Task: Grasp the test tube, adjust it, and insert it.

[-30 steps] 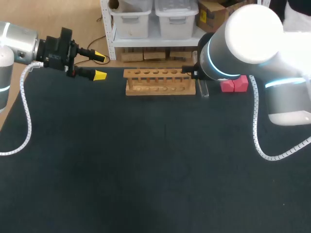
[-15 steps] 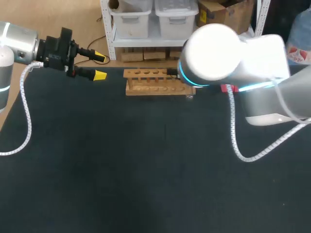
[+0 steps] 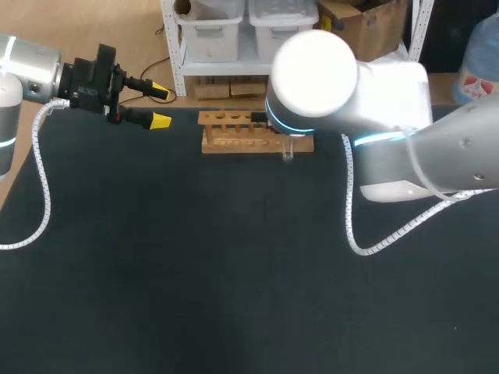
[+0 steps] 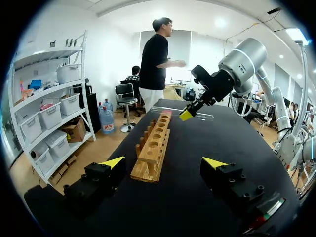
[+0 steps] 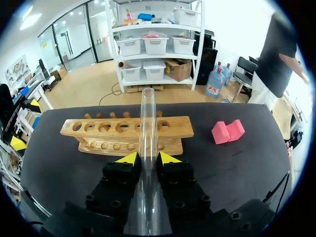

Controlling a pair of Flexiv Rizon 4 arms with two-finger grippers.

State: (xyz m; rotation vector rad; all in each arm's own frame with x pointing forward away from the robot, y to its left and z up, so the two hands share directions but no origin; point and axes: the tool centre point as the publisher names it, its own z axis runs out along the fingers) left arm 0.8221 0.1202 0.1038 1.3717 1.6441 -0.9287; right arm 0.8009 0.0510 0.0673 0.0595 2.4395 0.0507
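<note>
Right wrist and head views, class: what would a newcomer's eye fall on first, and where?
The clear test tube, gripped by the yellow-tipped right end effector, points toward the wooden rack. Pink blocks lie beside the rack; the left end effector hangs open off its other end.

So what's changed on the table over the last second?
The right arm swung left, carrying the test tube in the right gripper from beyond the right end of the wooden rack to above its right half. The left gripper and the rack stayed put.
</note>
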